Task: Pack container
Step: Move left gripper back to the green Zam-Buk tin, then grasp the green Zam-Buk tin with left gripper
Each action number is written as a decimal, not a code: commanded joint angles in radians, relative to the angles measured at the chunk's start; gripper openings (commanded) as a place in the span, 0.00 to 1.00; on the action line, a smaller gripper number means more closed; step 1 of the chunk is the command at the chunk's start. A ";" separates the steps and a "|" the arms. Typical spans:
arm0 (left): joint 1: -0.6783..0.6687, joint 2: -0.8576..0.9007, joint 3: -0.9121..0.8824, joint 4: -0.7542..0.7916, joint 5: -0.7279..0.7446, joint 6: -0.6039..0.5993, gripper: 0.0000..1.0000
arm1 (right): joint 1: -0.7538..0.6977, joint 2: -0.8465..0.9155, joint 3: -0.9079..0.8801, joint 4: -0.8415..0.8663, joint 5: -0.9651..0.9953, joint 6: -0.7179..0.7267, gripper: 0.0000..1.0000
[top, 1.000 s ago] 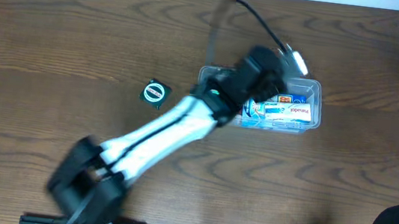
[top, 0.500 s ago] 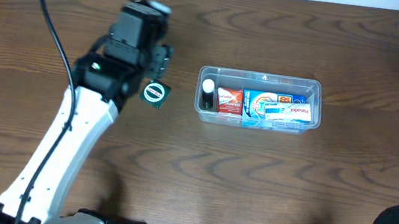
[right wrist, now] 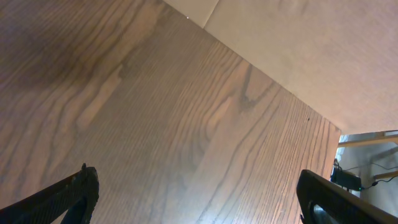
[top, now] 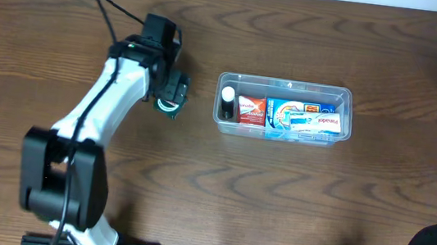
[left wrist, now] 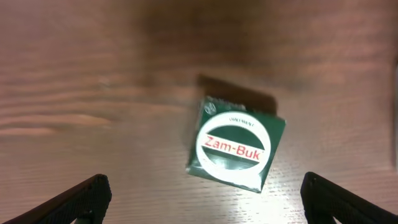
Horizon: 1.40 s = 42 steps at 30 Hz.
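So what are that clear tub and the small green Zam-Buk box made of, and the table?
The clear rectangular tub looks like glossy plastic: its contents show through. The small green square Zam-Buk box seems printed cardboard, matte, with sharp edges; tin is possible. The brown table shows wood grain, possibly laminate.

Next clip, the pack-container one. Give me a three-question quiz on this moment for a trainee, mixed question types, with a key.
1. True or false: the green ointment box lies inside the container.
2. The left fingers are: A) shut on the box; B) open, clear of the box; C) shut on nothing.
3. Fill in: the green box's label reads ___.
Key: 1 false; 2 B; 3 Zam-Buk.
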 commanded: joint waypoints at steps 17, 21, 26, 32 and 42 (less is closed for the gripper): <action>0.003 0.136 -0.009 0.004 0.150 0.287 0.98 | -0.005 -0.014 0.012 -0.001 0.017 -0.004 0.99; 0.003 0.154 -0.009 0.037 0.150 0.287 0.98 | -0.005 -0.014 0.012 -0.001 0.017 -0.004 0.99; 0.003 0.172 -0.009 0.064 0.150 0.287 0.98 | -0.005 -0.014 0.012 -0.001 0.017 -0.004 0.99; 0.003 0.215 -0.009 0.076 0.150 0.287 0.98 | -0.005 -0.014 0.012 -0.001 0.017 -0.004 0.99; 0.004 0.225 -0.009 0.075 0.149 0.275 0.98 | -0.005 -0.014 0.012 -0.001 0.017 -0.004 0.99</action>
